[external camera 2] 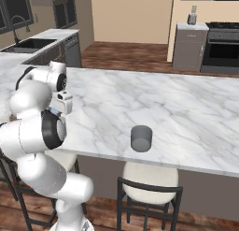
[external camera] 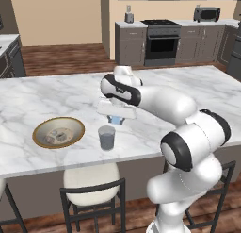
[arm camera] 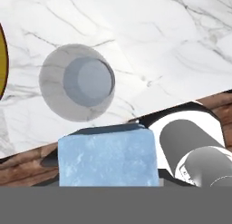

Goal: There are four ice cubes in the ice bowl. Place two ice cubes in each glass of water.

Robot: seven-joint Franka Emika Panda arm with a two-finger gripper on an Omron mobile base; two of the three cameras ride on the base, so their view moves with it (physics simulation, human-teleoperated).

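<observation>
My gripper (external camera: pixel 115 118) hangs over the marble counter, shut on a pale blue ice cube (arm camera: pixel 108 156) that sits large at the bottom of the hand view. A glass of water (external camera: pixel 107 137) stands just in front of and below the gripper, near the counter's front edge. In the hand view that glass (arm camera: pixel 77 82) lies a little ahead of the cube. The right base view shows a dark grey glass (external camera 2: pixel 141 138). The ice bowl (external camera: pixel 75 123) sits left of the glass, with pale ice cubes (external camera: pixel 59 134) inside. Its gold rim (arm camera: pixel 2 64) shows at the hand view's left edge.
The counter's front edge (external camera: pixel 70 168) runs close to the glass, with stools (external camera: pixel 92 180) below it. A stove (external camera: pixel 161 41) and cabinets stand far behind. A sink (external camera 2: pixel 23 44) lies at the far left. Bare marble (external camera 2: pixel 177 104) spreads to the right.
</observation>
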